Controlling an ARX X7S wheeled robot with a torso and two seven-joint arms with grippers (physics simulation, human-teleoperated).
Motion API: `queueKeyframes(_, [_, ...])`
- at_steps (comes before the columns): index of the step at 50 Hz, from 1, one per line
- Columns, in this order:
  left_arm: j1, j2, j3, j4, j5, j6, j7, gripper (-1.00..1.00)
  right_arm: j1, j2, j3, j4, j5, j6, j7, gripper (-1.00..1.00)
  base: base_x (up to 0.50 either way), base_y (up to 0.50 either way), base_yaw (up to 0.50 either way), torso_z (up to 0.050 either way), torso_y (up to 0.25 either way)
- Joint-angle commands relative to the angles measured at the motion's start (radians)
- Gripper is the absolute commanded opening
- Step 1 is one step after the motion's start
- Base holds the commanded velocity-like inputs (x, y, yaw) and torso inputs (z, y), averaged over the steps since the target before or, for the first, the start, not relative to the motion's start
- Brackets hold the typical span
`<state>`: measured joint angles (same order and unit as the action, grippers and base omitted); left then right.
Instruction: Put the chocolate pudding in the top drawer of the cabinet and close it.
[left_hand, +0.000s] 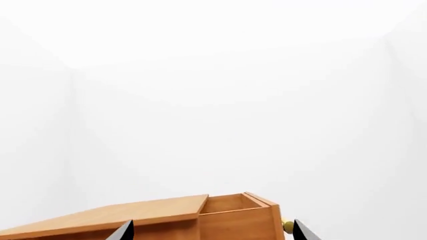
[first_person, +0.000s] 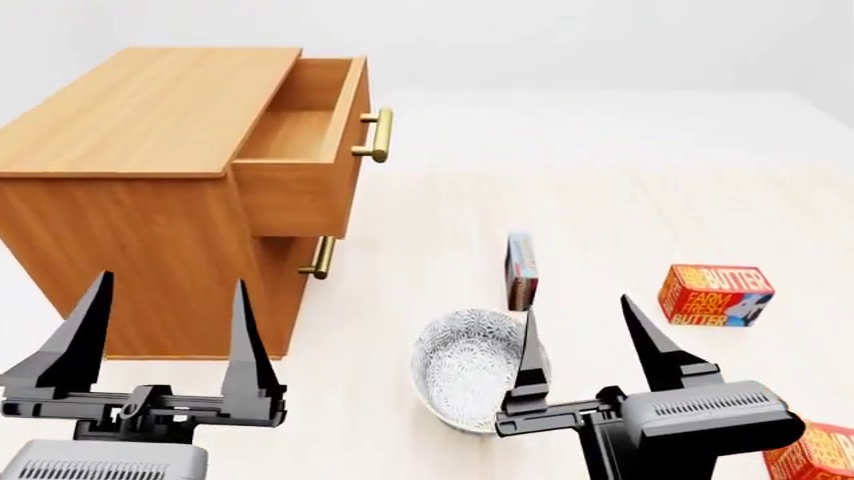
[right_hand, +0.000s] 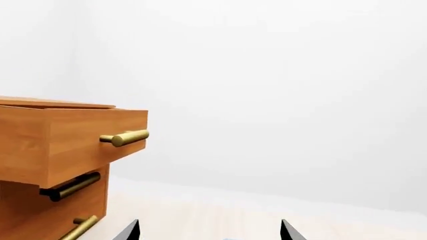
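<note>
The chocolate pudding (first_person: 521, 271), a thin dark box with a blue and red edge, stands on edge on the floor past the bowl. The light-brown cabinet (first_person: 140, 190) stands at the left, its top drawer (first_person: 310, 140) pulled out, showing nothing inside, brass bar handle facing right. My left gripper (first_person: 167, 315) is open, low in front of the cabinet's side; its wrist view shows the cabinet (left_hand: 120, 220) and the drawer (left_hand: 237, 215) between the fingertips. My right gripper (first_person: 581, 330) is open above the bowl, short of the pudding. In the right wrist view, the drawer (right_hand: 73, 142) juts out at left.
A patterned grey bowl (first_person: 461, 368) sits on the floor under my right gripper. A red Farm Fresh Butter box (first_person: 715, 294) lies to the right, and another red box (first_person: 814, 455) shows at the bottom right corner. The lower drawer's handle (first_person: 318, 258) sticks out below the top drawer.
</note>
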<state>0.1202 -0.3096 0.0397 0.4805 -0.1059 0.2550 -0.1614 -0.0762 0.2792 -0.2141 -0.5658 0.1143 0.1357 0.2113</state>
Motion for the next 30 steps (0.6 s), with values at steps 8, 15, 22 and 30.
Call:
queueKeyframes(8, [0.002,-0.007,0.010,-0.008,0.007,0.011,-0.003,1.00,-0.003,0.012,-0.007,-0.001,0.009,-0.010,0.009,1.00,0.20,0.00,0.00,0.000,0.000])
queueKeyframes(15, [0.003,-0.013,0.020,-0.014,0.009,0.015,0.003,1.00,-0.003,0.016,-0.010,0.001,0.012,-0.014,0.012,1.00,0.20,0.00,0.00,0.000,0.000])
queueKeyframes(22, [0.004,-0.016,0.022,-0.016,0.007,0.019,0.002,1.00,0.005,0.015,-0.020,0.011,0.009,-0.016,0.013,1.00,0.20,0.00,0.00,0.000,0.000])
queueKeyframes(30, [0.005,-0.018,0.025,-0.019,0.008,0.024,0.000,1.00,0.006,0.017,-0.027,0.015,0.005,-0.018,0.016,1.00,0.20,0.00,0.00,0.000,0.002])
